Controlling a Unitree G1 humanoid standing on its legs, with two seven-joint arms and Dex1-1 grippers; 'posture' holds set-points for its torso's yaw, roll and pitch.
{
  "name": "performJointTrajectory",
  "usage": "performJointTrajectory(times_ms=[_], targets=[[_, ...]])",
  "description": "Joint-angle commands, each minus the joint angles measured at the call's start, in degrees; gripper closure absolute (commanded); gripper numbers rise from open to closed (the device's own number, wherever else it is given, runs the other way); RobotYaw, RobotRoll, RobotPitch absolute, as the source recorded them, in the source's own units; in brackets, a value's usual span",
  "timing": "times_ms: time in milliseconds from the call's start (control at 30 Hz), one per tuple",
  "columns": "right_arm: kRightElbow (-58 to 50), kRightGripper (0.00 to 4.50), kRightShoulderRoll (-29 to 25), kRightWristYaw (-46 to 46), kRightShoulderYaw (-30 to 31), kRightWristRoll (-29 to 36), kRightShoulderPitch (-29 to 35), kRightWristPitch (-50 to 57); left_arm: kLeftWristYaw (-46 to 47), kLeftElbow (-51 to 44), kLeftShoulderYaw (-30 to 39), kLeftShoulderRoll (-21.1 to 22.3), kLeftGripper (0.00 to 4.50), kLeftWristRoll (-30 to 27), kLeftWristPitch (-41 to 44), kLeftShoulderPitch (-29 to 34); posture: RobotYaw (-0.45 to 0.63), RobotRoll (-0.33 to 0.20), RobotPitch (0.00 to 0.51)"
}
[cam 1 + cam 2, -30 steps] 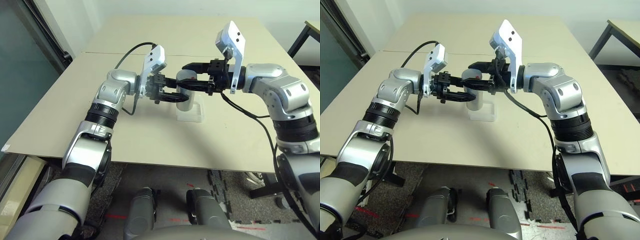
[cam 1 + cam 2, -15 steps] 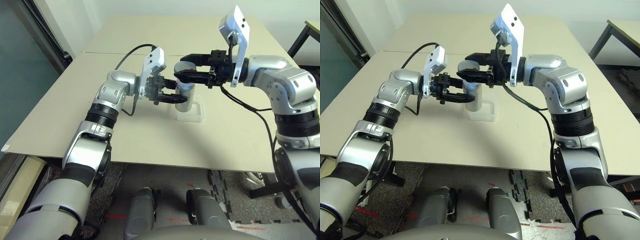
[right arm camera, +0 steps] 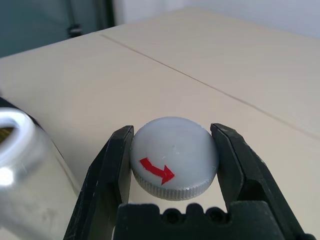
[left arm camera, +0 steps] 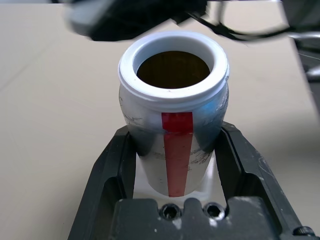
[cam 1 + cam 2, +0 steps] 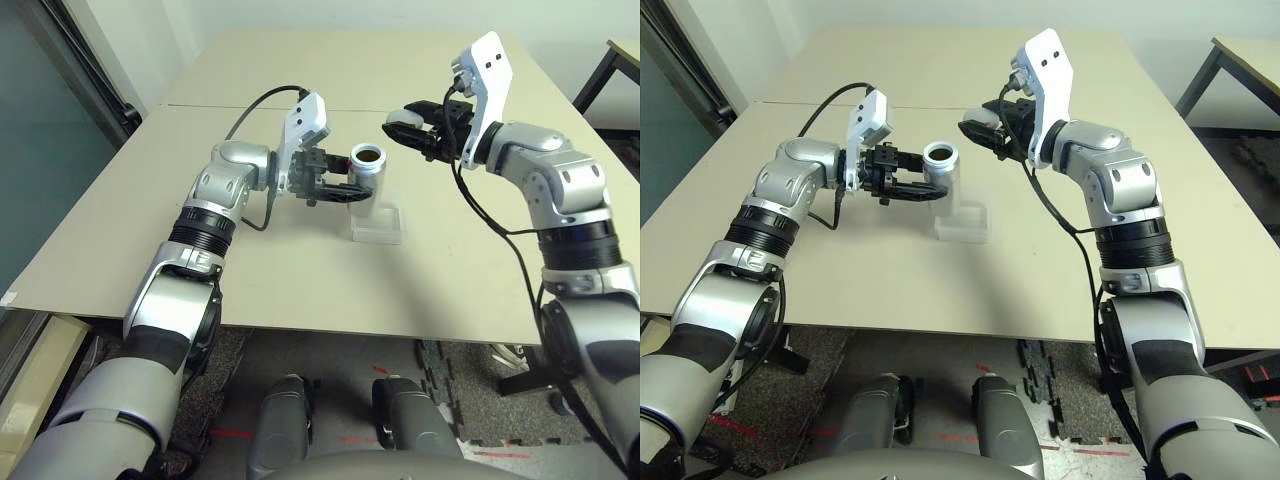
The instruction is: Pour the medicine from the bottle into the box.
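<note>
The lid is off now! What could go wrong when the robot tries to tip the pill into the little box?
The open bottle is held by the left gripper just above the small box, so a sloppy tilt could drop the pill onto the table. The bottle might also slip in the fingers as it turns. The right gripper pinches the cap by its rim; it could pop out.

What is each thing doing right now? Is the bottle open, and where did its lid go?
bottle: open, upright, gripped at its sides by the left gripper, just above the box
cap: off the bottle, pinched in the right gripper, held in the air away from the bottle
box: flat on the table, open on top; I cannot tell if anything is inside
left gripper: jaws shut on the bottle
right gripper: jaws shut on the cap
</note>
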Motion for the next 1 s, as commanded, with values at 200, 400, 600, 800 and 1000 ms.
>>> performJointTrajectory(times_ms=[200,400,600,800,1000], targets=[[7.4,1.92,4.9,-11.9,-3.8,-4.4,4.4,-7.8,10.5,7.1,5.1,-0.1,2.02,1.3,-3.9,-2.9,-0.02,0.000,0.090],[14.4,1.92,5.5,-17.1,-5.5,-7.1,6.9,-16.0,19.5,15.4,8.2,0.1,2.02,2.8,-9.6,-4.4,-0.01,0.000,0.091],[20.0,1.92,5.5,-18.8,-6.6,-8.2,7.0,-21.0,29.0,23.4,10.3,-0.2,2.02,5.1,-18.4,-5.4,0.00,0.000,0.092],[25.1,1.92,5.3,-19.5,-7.4,-8.8,7.7,-24.6,37.7,29.2,12.2,-1.1,2.02,6.3,-24.9,-5.3,0.00,0.000,0.092],[29.3,1.92,5.7,-20.6,-7.8,-9.1,8.3,-28.3,44.7,33.3,13.9,-1.5,2.02,6.5,-26.1,-3.8,-0.01,0.000,0.090]])
